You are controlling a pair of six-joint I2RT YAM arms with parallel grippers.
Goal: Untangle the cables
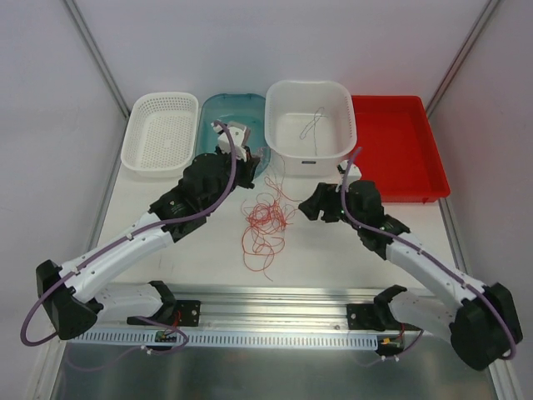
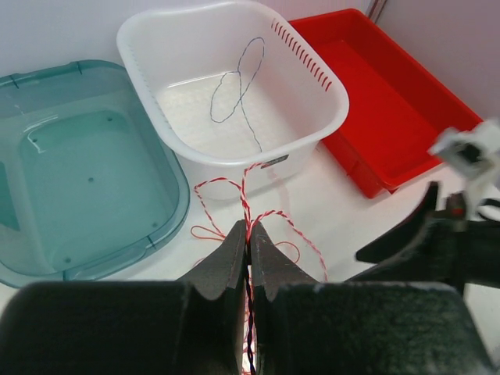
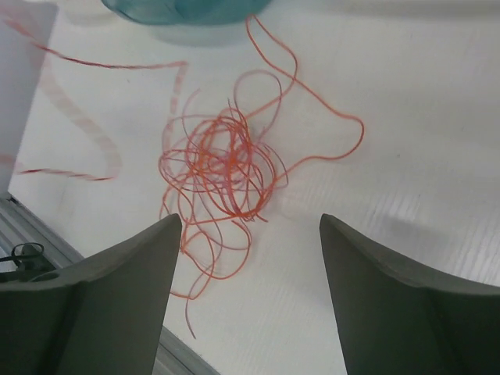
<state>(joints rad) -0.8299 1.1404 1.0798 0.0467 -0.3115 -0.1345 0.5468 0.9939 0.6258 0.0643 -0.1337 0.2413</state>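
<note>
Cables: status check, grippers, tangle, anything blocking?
Left gripper shut on a red-white twisted cable. Right gripper open over the orange tangle. One blue-grey cable lies in the white basin. No obstruction seen.

A white table (image 1: 333, 258) stands between plain pale walls (image 1: 250, 42), evenly lit.

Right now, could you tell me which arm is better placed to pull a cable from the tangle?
Left, probably: the left gripper is shut on a red-and-white cable. The right gripper is open and empty, facing the tangle.
</note>
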